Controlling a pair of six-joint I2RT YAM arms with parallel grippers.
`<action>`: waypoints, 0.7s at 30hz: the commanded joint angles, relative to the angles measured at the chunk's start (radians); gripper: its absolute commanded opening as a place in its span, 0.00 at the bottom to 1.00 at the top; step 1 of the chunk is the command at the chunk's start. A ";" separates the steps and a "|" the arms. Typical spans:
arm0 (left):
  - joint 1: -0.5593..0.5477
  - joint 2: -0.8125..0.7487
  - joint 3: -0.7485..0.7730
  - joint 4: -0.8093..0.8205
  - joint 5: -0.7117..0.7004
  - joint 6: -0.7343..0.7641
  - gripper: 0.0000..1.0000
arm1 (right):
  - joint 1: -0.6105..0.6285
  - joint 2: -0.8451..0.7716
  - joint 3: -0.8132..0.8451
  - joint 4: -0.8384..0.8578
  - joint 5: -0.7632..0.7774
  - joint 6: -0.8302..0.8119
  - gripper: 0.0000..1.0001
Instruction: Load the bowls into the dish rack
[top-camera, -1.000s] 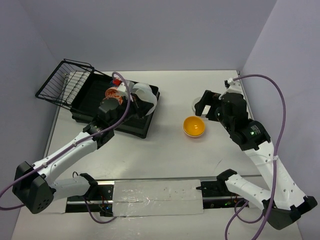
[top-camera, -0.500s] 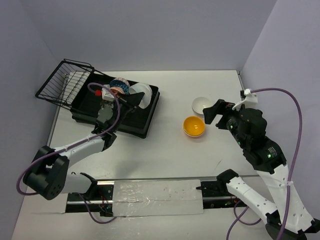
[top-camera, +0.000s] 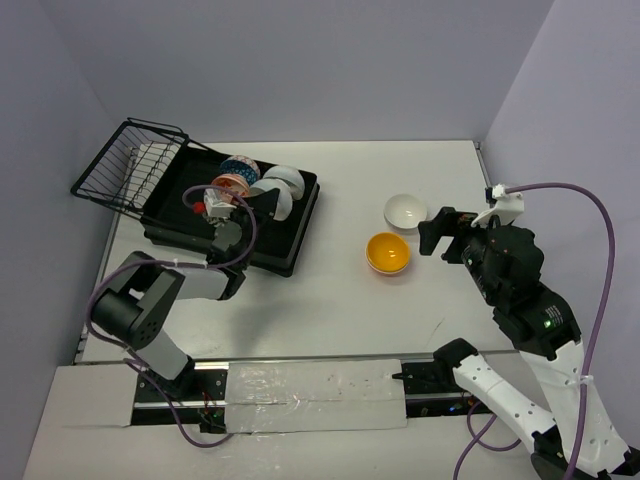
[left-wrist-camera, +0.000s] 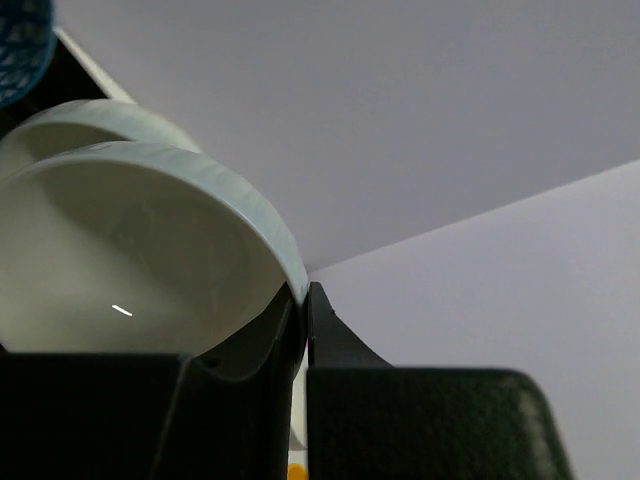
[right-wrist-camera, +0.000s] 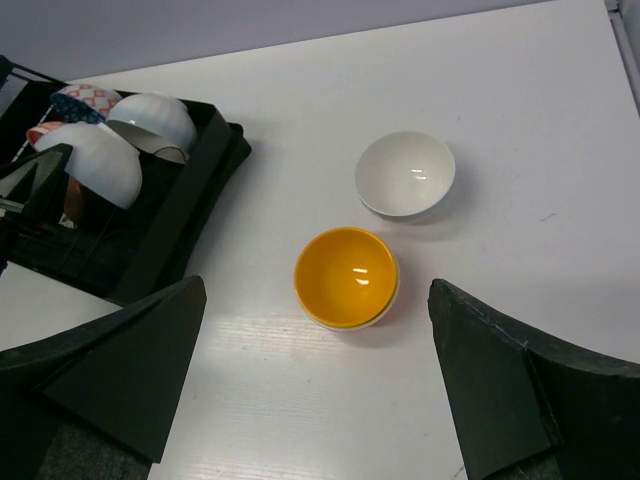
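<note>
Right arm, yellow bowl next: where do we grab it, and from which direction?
Pinch the rim of the yellow bowl, coming straight down from above. It sits upright, mouth open, on the table, so one finger can go inside the wall and one outside. Take the near rim, away from the white bowl standing apart behind it. The right gripper is open.

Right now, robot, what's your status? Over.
Left tool shut on a white bowl at the dish rack. Right tool open to the right of the yellow bowl. Plain bowl beside it, both unloaded. Nothing blocking.
</note>
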 joint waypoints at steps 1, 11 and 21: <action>-0.009 0.028 0.007 0.395 -0.068 -0.034 0.00 | -0.006 0.008 0.020 -0.001 0.025 -0.053 1.00; -0.014 0.186 0.035 0.570 -0.085 -0.020 0.00 | -0.005 -0.005 -0.006 -0.002 0.008 -0.069 1.00; -0.014 0.243 0.091 0.640 -0.057 0.008 0.00 | -0.006 -0.014 -0.011 -0.007 0.007 -0.086 1.00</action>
